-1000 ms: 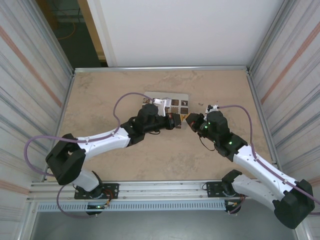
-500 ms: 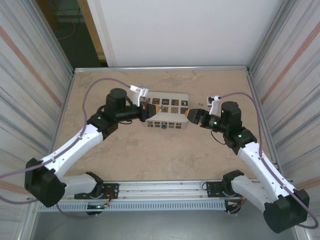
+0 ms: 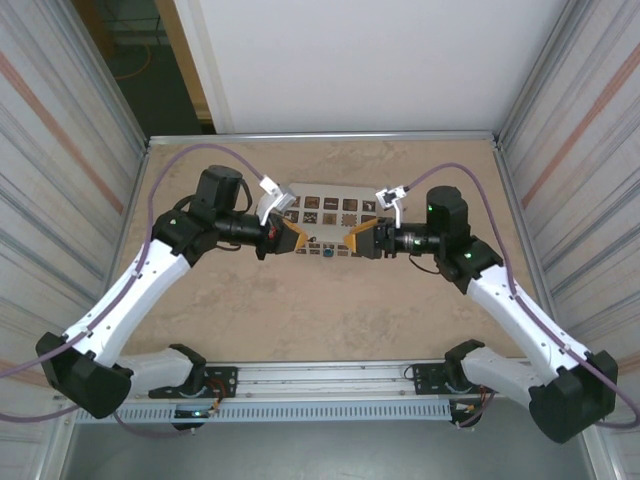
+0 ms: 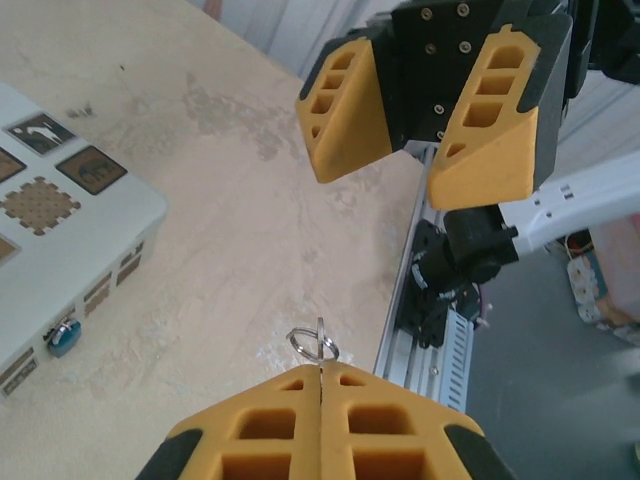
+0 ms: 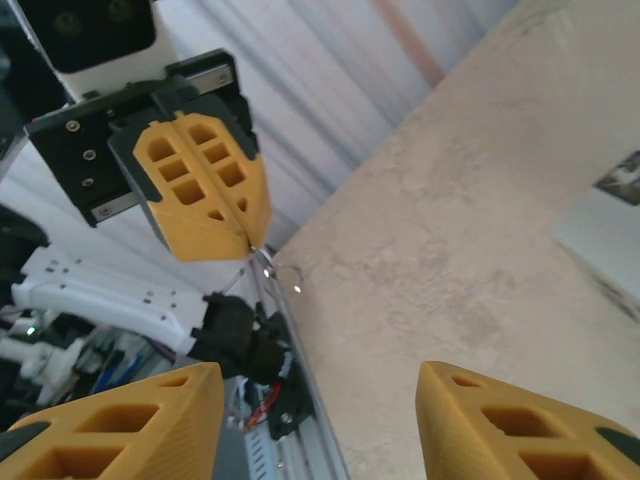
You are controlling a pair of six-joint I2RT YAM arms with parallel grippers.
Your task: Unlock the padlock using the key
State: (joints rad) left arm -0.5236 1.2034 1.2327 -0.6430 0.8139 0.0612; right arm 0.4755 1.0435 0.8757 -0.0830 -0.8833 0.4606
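Note:
My left gripper [image 3: 292, 238] is shut on a small metal key [image 4: 321, 345]. The key's thin blade and wire ring stick out past the yellow fingertips [image 4: 300, 385]. The ring also glints below the left gripper [image 5: 245, 240] in the right wrist view. My right gripper [image 3: 358, 240] faces it from the right, open and empty, its fingers [image 5: 190, 400] wide apart. A short gap separates the two. The tiny blue padlock [image 3: 328, 252] sits at the front face of the white box [image 3: 330, 205], between and below both grippers, also low on the box's side [image 4: 62, 338].
The white box [image 4: 70, 235] carries several brown square tiles on top and lies at the table's middle back. Metal rails [image 3: 330, 380] run along the near edge, and corrugated walls [image 3: 60, 180] close both sides. Purple cables loop off both arms.
Both arms pulled apart, then swung back to face each other in front of the box. The right gripper went from shut to open. The left stayed shut on the key.

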